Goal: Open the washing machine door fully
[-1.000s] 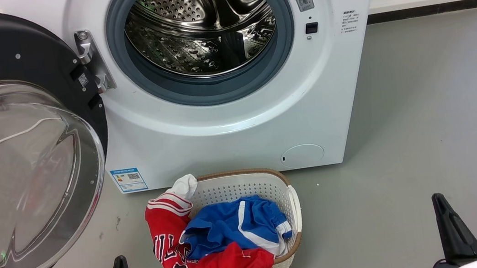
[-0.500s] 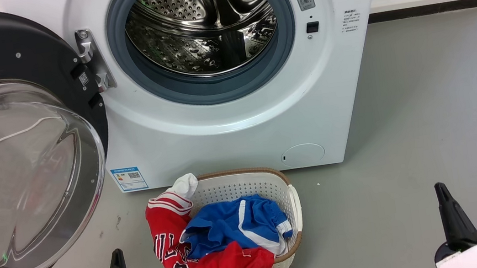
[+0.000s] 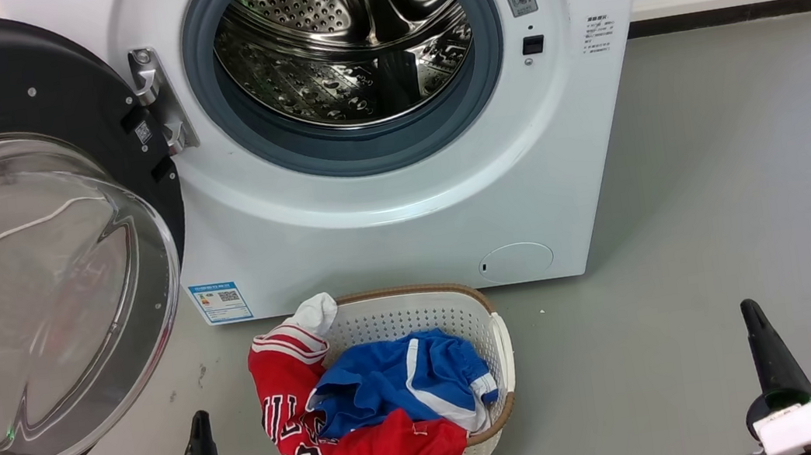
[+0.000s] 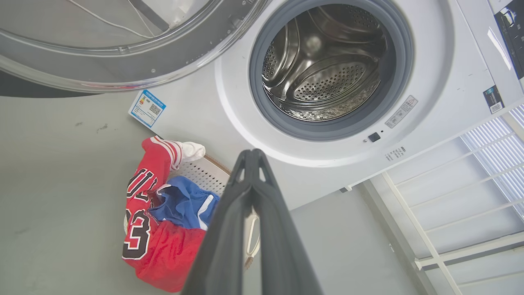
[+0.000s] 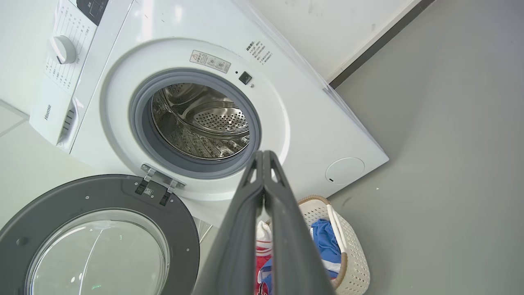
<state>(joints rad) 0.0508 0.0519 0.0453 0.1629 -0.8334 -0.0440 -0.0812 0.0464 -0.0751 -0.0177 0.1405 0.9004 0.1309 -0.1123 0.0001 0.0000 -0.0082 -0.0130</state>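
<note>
The washing machine [image 3: 403, 212] is a white front-loader with its steel drum [image 3: 342, 40] exposed. Its black round door [image 3: 25, 254], with a bulging clear glass centre, stands swung wide to the left on a metal hinge [image 3: 157, 99]. The door [image 5: 98, 237] also fills the lower left of the right wrist view, and its rim [image 4: 123, 53] crosses the top of the left wrist view. My left gripper [image 3: 199, 427] is low at the lower left, shut and empty, well clear of the door. My right gripper [image 3: 752, 315] is low at the right, shut and empty.
A white laundry basket [image 3: 417, 312] with a brown rim stands on the grey floor before the machine, holding a red jersey [image 3: 357, 453] and blue shorts [image 3: 394, 378]. Bare floor [image 3: 720, 178] lies to the right. A white wall with a dark skirting [image 3: 730, 15] runs behind.
Both arms have moved slightly further up into the head view, showing more pale forearm. The door and basket have kept their places apart from a tiny camera shift.
</note>
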